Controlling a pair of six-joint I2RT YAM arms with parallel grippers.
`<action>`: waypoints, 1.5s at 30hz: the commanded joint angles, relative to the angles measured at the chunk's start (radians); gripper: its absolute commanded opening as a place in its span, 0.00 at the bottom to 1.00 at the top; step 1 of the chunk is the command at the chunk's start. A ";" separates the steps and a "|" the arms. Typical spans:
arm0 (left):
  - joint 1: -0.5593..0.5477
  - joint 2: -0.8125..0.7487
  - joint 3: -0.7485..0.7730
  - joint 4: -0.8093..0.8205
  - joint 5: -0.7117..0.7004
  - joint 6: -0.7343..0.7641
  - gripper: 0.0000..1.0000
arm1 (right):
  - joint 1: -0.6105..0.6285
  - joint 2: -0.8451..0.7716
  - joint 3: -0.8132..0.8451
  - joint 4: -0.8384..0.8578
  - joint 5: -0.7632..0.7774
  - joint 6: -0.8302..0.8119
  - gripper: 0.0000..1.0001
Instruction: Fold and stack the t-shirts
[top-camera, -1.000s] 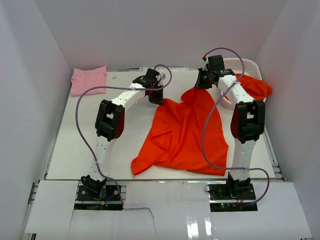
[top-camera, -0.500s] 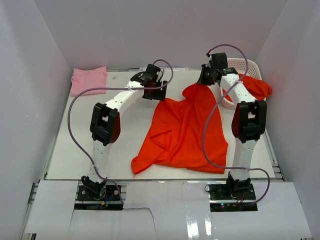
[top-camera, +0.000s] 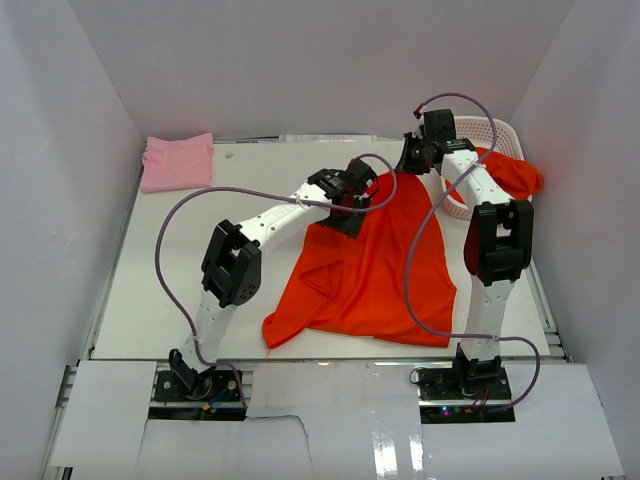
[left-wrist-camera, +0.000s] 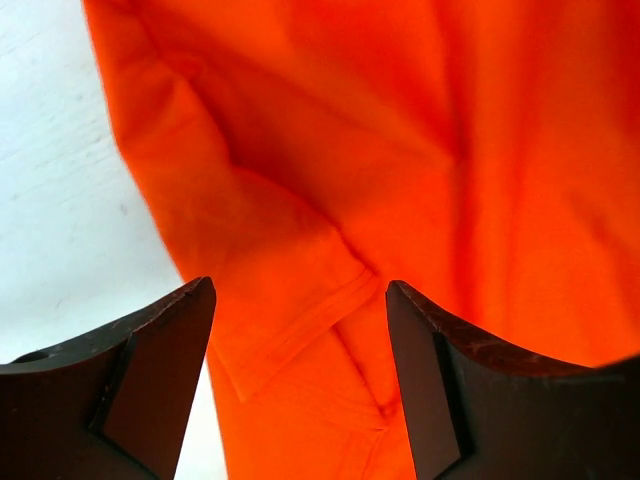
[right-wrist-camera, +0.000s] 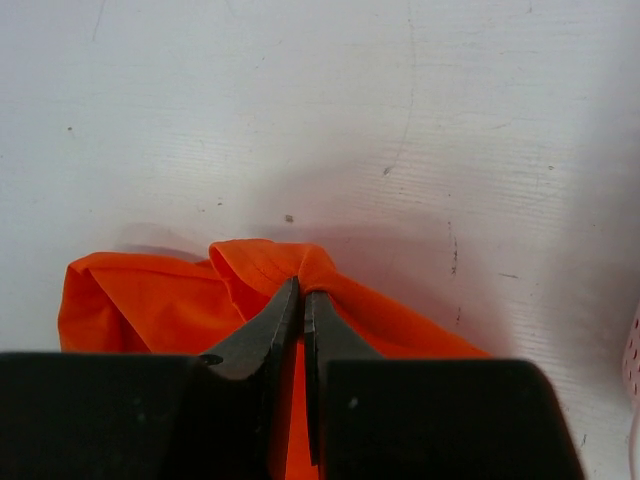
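— Left gripper (left-wrist-camera: 300, 290): spread wide, hanging over orange t-shirt (top-camera: 372, 270) near its 11 o'clock corner; nothing between fingers (left-wrist-camera: 150, 370); sleeve hem lying below the gap.
— And right gripper (right-wrist-camera: 302, 285)?
— Pressed together, pinching a bunched fold of same orange t-shirt at its 12 o'clock edge.
— Rest of that shirt?
— Lying rumpled on table (top-camera: 150, 290), from centre toward 3 o'clock; lower hem toward 6 o'clock.
— Other shirts?
— Pink t-shirt (top-camera: 178, 160) folded at 10 o'clock corner, well apart; second orange t-shirt (top-camera: 512, 172) draped over white basket (top-camera: 470, 128) at 2 o'clock, just beside right arm.
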 joint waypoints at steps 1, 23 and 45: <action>-0.029 0.006 -0.004 -0.074 -0.170 -0.035 0.80 | -0.011 -0.025 -0.010 0.030 -0.003 0.003 0.08; -0.101 -0.034 -0.215 0.145 -0.123 -0.021 0.65 | -0.040 -0.029 -0.071 0.042 -0.027 0.003 0.08; -0.124 0.008 -0.218 0.144 -0.116 -0.029 0.68 | -0.048 -0.026 -0.096 0.053 -0.038 -0.002 0.08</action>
